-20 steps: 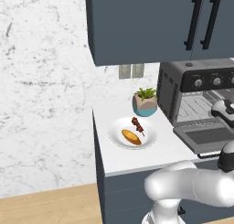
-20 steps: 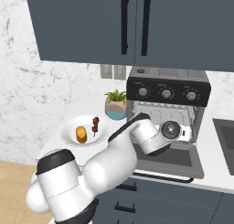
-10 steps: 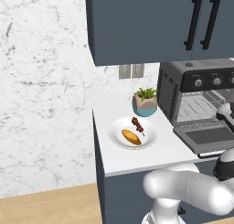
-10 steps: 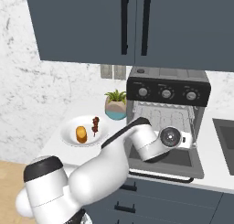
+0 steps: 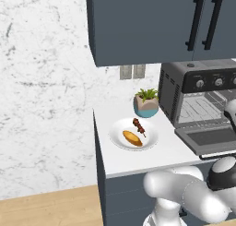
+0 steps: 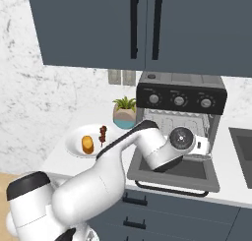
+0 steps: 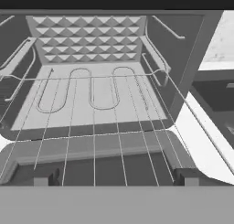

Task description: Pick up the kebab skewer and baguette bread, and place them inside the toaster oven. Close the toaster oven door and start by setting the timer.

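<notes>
The kebab skewer and the baguette bread lie side by side on a white plate on the counter, left of the toaster oven. The toaster oven door hangs open and flat. My gripper is open with nothing between its fingers. It sits just above the door at the oven's mouth and faces the bare wire rack inside. From the right base view the skewer and bread are well to the left of my hand.
A small potted plant stands between the plate and the oven's left wall. Dark blue wall cabinets hang above. A sink lies right of the oven. The counter's front edge runs just below the plate.
The hand has stayed at the oven's mouth, shifting only slightly upward. The elbow has shifted slightly down and to the left in the left base view. Jaws remain open.
</notes>
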Available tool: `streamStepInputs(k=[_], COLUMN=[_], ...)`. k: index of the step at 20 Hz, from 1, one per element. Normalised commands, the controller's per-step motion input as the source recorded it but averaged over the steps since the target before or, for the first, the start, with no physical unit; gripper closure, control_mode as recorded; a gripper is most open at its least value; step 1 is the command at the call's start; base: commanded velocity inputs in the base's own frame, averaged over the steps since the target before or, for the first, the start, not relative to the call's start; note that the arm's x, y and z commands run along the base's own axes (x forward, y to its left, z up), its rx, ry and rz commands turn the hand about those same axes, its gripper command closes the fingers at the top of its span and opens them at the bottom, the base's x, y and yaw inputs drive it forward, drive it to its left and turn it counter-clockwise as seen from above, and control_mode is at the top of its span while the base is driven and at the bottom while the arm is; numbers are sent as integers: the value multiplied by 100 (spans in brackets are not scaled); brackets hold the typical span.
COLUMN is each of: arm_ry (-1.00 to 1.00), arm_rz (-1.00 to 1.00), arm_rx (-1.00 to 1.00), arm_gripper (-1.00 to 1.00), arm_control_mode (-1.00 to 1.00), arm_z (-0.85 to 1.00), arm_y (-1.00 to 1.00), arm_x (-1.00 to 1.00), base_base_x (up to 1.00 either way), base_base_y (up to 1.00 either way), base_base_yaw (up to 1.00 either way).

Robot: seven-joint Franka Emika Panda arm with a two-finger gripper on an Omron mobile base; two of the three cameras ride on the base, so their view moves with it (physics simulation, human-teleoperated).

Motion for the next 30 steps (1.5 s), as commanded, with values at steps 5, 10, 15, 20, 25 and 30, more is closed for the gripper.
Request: streamStepInputs(k=[5, 10, 15, 20, 25, 30], arm_ry=[12, 13, 9, 8, 9, 7], arm_rz=[-1, -1, -3, -3, -1, 0], arm_rx=[0, 0, -2, -7, -6, 0], arm_gripper=[-100, -100, -100, -100, -100, -100], arm_control_mode=[-100, -100, -100, -100, -100, -100], arm_z=[72, 48, 19, 1, 0, 0], arm_y=[25, 60, 84, 98, 100, 83], arm_x=[-7, -15, -10, 0, 0, 0], base_base_x=[0, 0, 0, 0, 0, 0], base_base_y=[0, 0, 0, 0, 0, 0], base_base_yaw=[0, 0, 0, 0, 0, 0])
